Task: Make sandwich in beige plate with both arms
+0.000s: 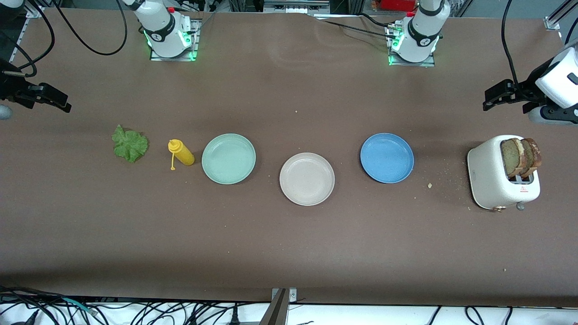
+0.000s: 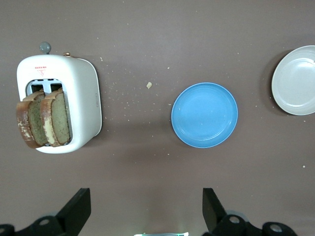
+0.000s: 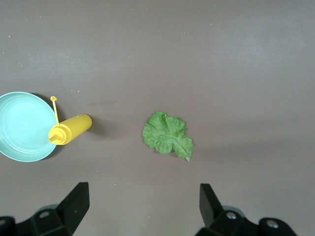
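- The right gripper (image 1: 63,106) hangs over bare table at the right arm's end, its fingers spread wide and holding nothing; most of its arm is cut off by the front view's edge.
- A lettuce leaf (image 1: 130,144) lies flat on the table near that end, well apart from the gripper.
- Just beside it, toward the middle, a yellow squeeze bottle (image 1: 181,152) lies on its side, its cap dangling on a thin strap.
- The mint-green plate (image 1: 228,158) sits just beside the bottle; whether they touch is hard to tell.
- The beige plate (image 1: 307,178) sits mid-table, nearer the front camera than the other two plates, with nothing on it.
- The blue plate (image 1: 387,157) lies toward the left arm's end.
- A white toaster (image 1: 492,176) stands near that end with two bread slices (image 1: 521,156) sticking up from its slots; their lower halves are hidden inside. Crumbs dot the table around it.
- The left gripper (image 1: 487,103) hangs over bare table, its fingers spread and holding nothing; its arm is partly cut off.
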Controlling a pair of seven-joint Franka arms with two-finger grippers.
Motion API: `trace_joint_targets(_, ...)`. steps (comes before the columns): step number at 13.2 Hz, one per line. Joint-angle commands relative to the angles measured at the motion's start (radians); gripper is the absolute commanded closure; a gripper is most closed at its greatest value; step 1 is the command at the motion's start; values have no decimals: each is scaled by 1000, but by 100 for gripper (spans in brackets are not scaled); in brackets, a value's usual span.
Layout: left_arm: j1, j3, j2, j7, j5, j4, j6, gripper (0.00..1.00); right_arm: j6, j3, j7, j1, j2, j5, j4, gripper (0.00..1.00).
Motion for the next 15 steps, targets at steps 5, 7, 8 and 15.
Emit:
trace_joint_targets(5,115,-2,-7,163,23,-131,150,0,-11,3,-10,-12,-1,14,5,1)
trace_joint_targets(7,162,-2,-5,200,25,-196,231,0,-9,3,-10,-12,4,14,5,1)
trace_joint_targets(8,182,-2,-5,225,25,-229,285,0,-11,3,-10,-12,4,14,5,1)
trace_joint_targets(15,264,-2,99,251,25,-286,482,0,-5,3,-10,-12,9,14,2,1)
